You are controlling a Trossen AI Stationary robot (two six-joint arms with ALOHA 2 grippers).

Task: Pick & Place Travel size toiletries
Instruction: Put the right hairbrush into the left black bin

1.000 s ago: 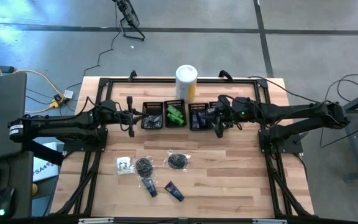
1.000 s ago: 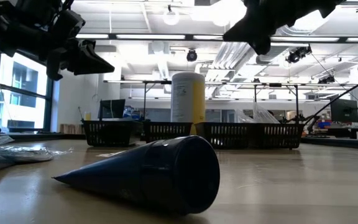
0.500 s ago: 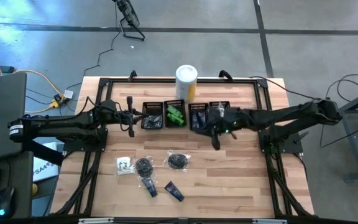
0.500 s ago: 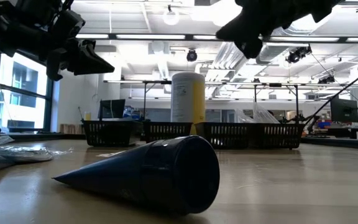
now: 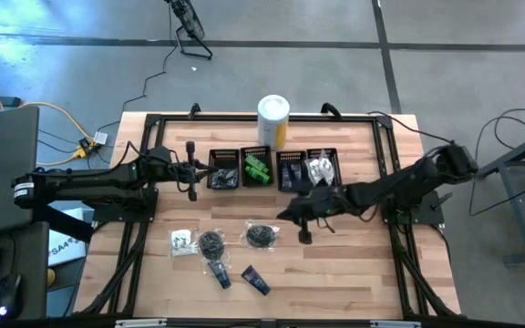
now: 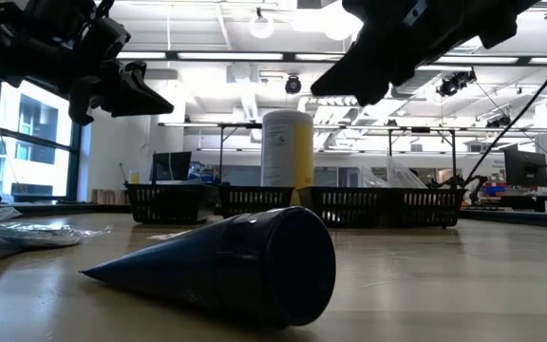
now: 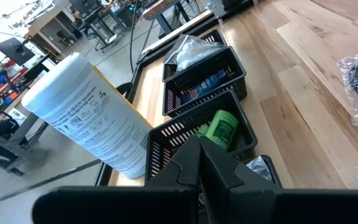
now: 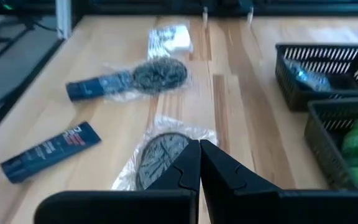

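Surface: pale wooden table (image 5: 354,264) framed in black rails, standing on a grey concrete floor, with an open workshop behind it.
Back row: four black mesh bins (image 5: 225,169) side by side, partly filled with bright green packets (image 5: 258,170), dark blue tubes (image 5: 291,170) and clear plastic sachets (image 5: 319,168); a tall white-and-yellow cylindrical canister (image 5: 273,118) stands just behind them.
Items left to sort: two black round bundles in clear bags (image 5: 262,235), a white sachet (image 5: 181,241) and two dark blue flat tubes (image 5: 255,280), all loose on the front half of the table, well apart from the bins.
Step in hand: reach for the next pick, as I judge it; the right arm stretches out from the bins toward the loose items, carrying nothing.
Right gripper (image 5: 303,235): hangs above the table just beside the nearer bagged bundle (image 8: 160,152), which lies directly ahead of it in the right wrist view; fingers pressed together, holding and touching nothing.
Left gripper (image 5: 191,188): waits at the left end of the bin row, above the table; fingers closed on each other, empty.
Next move calls for: parting the right fingers wide, lowering over the bundle and closing across its crinkled bag; thin slippery film may slide, so a central grip looks wise.
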